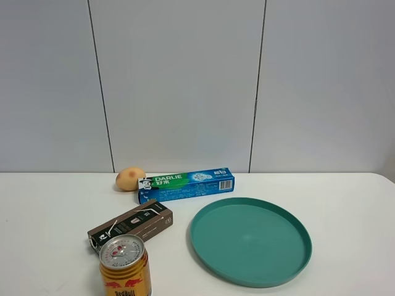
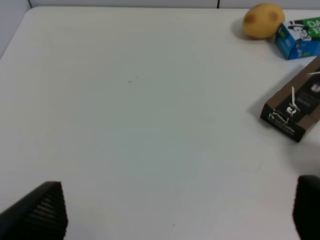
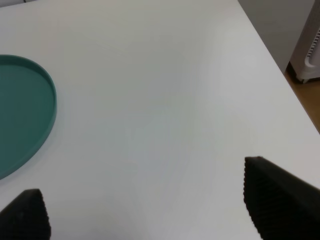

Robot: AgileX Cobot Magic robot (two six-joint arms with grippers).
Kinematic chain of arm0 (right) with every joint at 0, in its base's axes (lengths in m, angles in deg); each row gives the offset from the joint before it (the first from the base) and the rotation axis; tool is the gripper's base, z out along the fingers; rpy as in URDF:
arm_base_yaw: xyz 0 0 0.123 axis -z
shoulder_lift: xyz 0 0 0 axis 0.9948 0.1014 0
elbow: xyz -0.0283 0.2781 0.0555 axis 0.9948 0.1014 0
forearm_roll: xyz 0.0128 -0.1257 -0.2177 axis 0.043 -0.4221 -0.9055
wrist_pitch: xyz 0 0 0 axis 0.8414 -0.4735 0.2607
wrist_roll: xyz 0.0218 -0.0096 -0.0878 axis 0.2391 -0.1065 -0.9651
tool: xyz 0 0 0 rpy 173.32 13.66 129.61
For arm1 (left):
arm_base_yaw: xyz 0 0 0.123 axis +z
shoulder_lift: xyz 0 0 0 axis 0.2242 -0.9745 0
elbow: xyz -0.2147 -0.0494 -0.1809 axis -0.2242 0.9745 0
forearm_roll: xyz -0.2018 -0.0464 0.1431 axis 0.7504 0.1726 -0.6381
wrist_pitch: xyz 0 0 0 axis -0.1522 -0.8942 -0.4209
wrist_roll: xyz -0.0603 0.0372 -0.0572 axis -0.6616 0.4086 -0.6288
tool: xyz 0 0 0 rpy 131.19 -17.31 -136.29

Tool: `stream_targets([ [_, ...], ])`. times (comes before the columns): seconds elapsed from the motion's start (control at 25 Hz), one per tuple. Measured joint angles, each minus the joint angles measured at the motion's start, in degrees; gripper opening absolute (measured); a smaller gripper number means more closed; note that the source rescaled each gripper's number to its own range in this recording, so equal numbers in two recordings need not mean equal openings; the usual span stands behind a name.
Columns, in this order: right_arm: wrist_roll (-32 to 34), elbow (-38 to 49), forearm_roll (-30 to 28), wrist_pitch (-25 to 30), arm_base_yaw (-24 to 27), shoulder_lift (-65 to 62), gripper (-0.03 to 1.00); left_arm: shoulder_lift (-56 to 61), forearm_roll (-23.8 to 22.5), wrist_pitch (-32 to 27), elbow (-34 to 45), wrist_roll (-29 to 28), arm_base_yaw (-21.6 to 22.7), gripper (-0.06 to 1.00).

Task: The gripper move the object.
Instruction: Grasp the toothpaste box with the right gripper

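Observation:
The long blue and green DARLIE toothpaste carton (image 1: 186, 184) lies flat on the white table near the back wall, just behind the teal plate (image 1: 250, 240). Only its end shows in the left wrist view (image 2: 300, 37). Neither gripper shows in the exterior high view. In the left wrist view my left gripper (image 2: 172, 215) is open and empty over bare table, well short of the carton, with its black fingertips (image 2: 40, 215) spread wide. In the right wrist view my right gripper (image 3: 150, 207) is open and empty over bare table beside the plate's rim (image 3: 47, 107).
A potato (image 1: 129, 179) touches the carton's left end. A dark brown box (image 1: 131, 225) lies in front of it, and a Red Bull can (image 1: 125, 266) stands at the front. The table's right edge (image 3: 280, 65) drops to the floor.

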Motion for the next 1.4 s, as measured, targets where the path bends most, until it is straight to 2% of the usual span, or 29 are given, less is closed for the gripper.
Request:
stream_targets([
  [0.04, 0.0, 0.0, 0.0, 0.0, 0.0, 0.0, 0.63, 0.0, 0.0, 0.0, 0.0, 0.0, 0.0, 1.0],
  [1.4, 0.0, 0.0, 0.0, 0.0, 0.0, 0.0, 0.63, 0.0, 0.0, 0.0, 0.0, 0.0, 0.0, 1.0],
])
